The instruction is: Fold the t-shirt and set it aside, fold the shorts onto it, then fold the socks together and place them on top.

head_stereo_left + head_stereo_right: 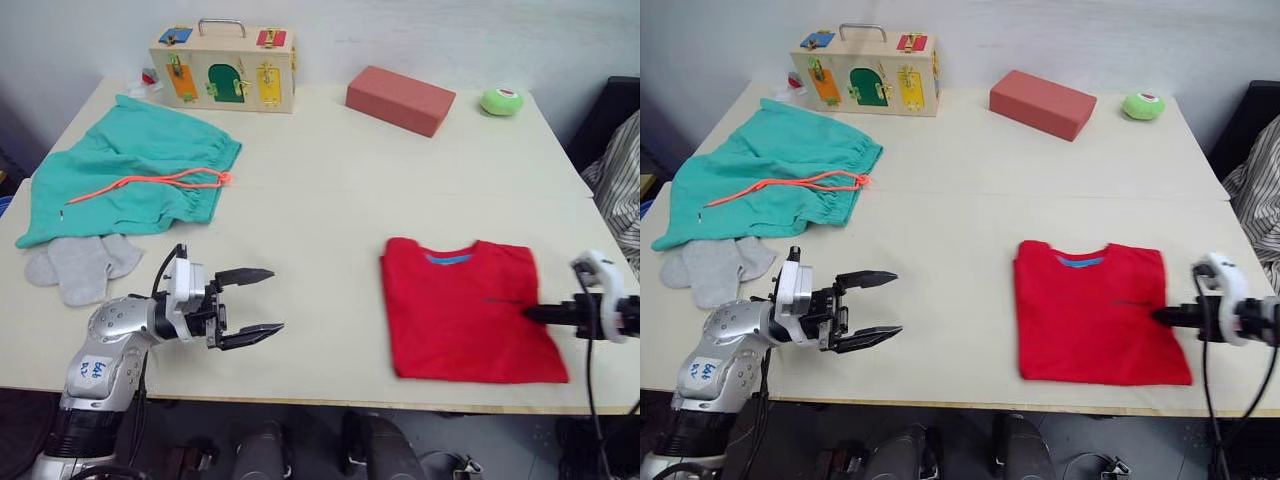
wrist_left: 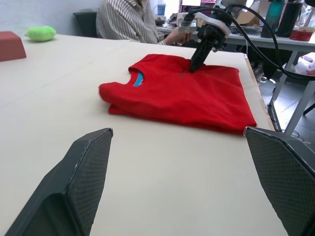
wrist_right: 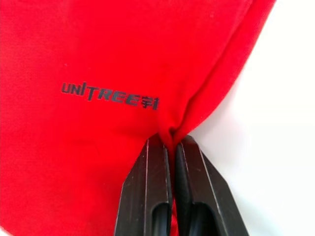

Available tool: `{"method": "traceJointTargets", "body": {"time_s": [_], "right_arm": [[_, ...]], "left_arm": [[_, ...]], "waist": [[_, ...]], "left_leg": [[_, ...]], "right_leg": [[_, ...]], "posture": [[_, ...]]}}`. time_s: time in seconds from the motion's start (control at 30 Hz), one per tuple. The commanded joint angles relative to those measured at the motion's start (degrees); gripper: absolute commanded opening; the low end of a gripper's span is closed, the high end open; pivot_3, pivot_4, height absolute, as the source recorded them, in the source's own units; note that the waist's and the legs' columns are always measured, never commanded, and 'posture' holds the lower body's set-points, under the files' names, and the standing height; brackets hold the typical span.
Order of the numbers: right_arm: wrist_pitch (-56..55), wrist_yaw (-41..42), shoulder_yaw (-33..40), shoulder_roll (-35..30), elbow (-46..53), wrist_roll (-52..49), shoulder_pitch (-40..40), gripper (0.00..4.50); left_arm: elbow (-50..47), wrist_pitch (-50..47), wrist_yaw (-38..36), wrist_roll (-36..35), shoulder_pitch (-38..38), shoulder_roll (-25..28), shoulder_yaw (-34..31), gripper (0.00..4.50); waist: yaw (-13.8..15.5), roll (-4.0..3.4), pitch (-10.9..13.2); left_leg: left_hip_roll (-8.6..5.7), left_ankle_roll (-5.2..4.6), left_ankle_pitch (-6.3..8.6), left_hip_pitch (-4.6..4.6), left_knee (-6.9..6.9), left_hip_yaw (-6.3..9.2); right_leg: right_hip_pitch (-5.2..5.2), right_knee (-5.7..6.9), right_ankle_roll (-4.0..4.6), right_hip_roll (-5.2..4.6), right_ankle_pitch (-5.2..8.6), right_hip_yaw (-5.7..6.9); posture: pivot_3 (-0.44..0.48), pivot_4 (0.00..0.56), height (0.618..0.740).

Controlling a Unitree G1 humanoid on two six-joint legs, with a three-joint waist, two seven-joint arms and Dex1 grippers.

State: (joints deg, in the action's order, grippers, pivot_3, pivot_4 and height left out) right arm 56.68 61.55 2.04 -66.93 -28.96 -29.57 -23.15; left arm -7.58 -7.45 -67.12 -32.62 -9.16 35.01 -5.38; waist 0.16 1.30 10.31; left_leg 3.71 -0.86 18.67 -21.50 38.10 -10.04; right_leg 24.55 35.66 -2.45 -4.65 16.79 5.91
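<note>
The red t-shirt lies folded into a rectangle on the right of the table, blue neck label showing. My right gripper is shut on a pinch of cloth at its right edge; the right wrist view shows the t-shirt bunched between the black fingers. The teal shorts with an orange drawstring lie spread at the far left. Just in front of them rest the grey socks. My left gripper hovers open over bare table, right of the socks, holding nothing.
A wooden latch box with a handle stands at the back. To its right lie a red-brown block and a green round object. A person in a striped shirt sits beyond the table's right side.
</note>
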Motion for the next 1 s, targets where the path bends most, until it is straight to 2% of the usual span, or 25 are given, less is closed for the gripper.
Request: {"method": "traceJointTargets", "body": {"time_s": [0.03,0.17,0.23,0.33,0.53,0.63,0.7,0.83,0.93,1.0], "right_arm": [[-12.71,2.82,-2.53,-2.27,-12.14,8.69,-2.68,0.04],[-31.31,2.26,-4.24,-1.31,-25.45,16.82,-7.01,0.04],[-37.08,0.34,-3.84,-0.10,-30.26,18.92,-9.96,0.04],[-38.17,0.18,-3.38,1.51,-35.38,20.78,-13.65,0.04],[-35.35,0.62,-1.89,2.73,-38.72,21.86,-15.10,0.04],[-37.78,0.74,-0.29,1.56,-38.11,21.99,-14.03,0.75],[-45.49,-1.11,2.57,-0.58,-36.46,21.34,-11.59,1.44],[-53.45,2.88,10.61,-2.13,-28.39,16.14,-4.44,2.81],[-60.33,6.77,17.30,-0.03,-13.06,11.83,7.06,3.84],[-61.84,8.19,21.71,5.57,1.10,5.62,13.44,4.47]], "left_arm": [[0.33,0.21,-0.73,-0.22,-0.66,0.27,-0.34,4.50],[-0.07,-0.20,-0.66,-0.39,-0.47,0.85,-0.91,4.50],[-0.74,-0.79,-0.62,-0.60,-0.07,1.42,-1.28,4.50],[-1.39,-1.27,-0.70,-0.86,0.60,2.15,-1.75,4.50],[-2.37,-2.12,-0.26,-1.09,1.71,2.63,-2.56,4.50],[-2.71,-6.38,0.39,-2.65,2.33,3.98,-3.41,4.50],[-2.27,-7.81,3.20,-3.70,2.06,3.95,-6.02,4.50],[-2.31,-8.33,5.18,-3.92,5.18,5.74,-12.24,4.50],[-1.01,-10.03,5.89,-4.04,9.79,8.60,-18.13,4.50],[0.56,-10.16,7.67,-3.67,13.09,9.52,-23.39,4.50]], "waist": [[-0.33,-0.05,0.03],[-0.60,-0.06,0.04],[-0.81,-0.07,0.04],[-1.44,-0.10,0.06],[-1.85,-0.09,0.06],[-1.84,-0.10,0.05],[-1.75,-0.11,0.07],[-1.78,-0.52,0.27],[-2.24,-0.58,0.28],[-2.61,-0.58,0.29]], "left_leg": [[0.02,0.05,-0.03,0.00,0.00,0.00],[0.05,0.19,-0.12,0.11,0.01,-0.07],[0.05,0.21,-0.13,0.15,0.02,-0.11],[0.05,0.27,-0.17,0.17,0.04,-0.10],[0.09,0.33,-0.20,0.20,0.05,-0.05],[0.08,0.33,-0.20,0.20,0.06,-0.05],[0.09,0.34,-0.20,0.20,0.04,-0.01],[0.08,0.36,-0.21,0.17,0.02,-0.03],[0.14,0.44,-0.25,0.26,-0.06,-0.08],[0.20,0.50,-0.27,0.32,-0.15,-0.08]], "right_leg": [[0.01,0.01,0.00,0.04,0.00,0.00],[0.00,0.13,0.00,0.10,0.00,-0.07],[-0.01,0.18,0.00,0.10,0.00,-0.11],[0.00,0.25,0.01,0.07,-0.01,-0.14],[-0.03,0.29,0.04,0.07,-0.02,-0.15],[-0.02,0.30,0.06,0.04,-0.02,-0.16],[-0.01,0.31,0.09,0.05,-0.01,-0.14],[0.03,0.33,0.12,0.06,0.02,-0.15],[0.04,0.32,0.13,0.16,0.04,-0.19],[0.04,0.31,0.14,0.22,0.07,-0.20]], "posture": [[0.000,0.150,0.740],[0.000,0.150,0.740],[0.000,0.150,0.740],[0.000,0.150,0.740],[0.000,0.150,0.740],[0.000,0.150,0.740],[0.000,0.150,0.740],[0.000,0.150,0.740],[0.000,0.150,0.740],[0.000,0.150,0.740]]}}
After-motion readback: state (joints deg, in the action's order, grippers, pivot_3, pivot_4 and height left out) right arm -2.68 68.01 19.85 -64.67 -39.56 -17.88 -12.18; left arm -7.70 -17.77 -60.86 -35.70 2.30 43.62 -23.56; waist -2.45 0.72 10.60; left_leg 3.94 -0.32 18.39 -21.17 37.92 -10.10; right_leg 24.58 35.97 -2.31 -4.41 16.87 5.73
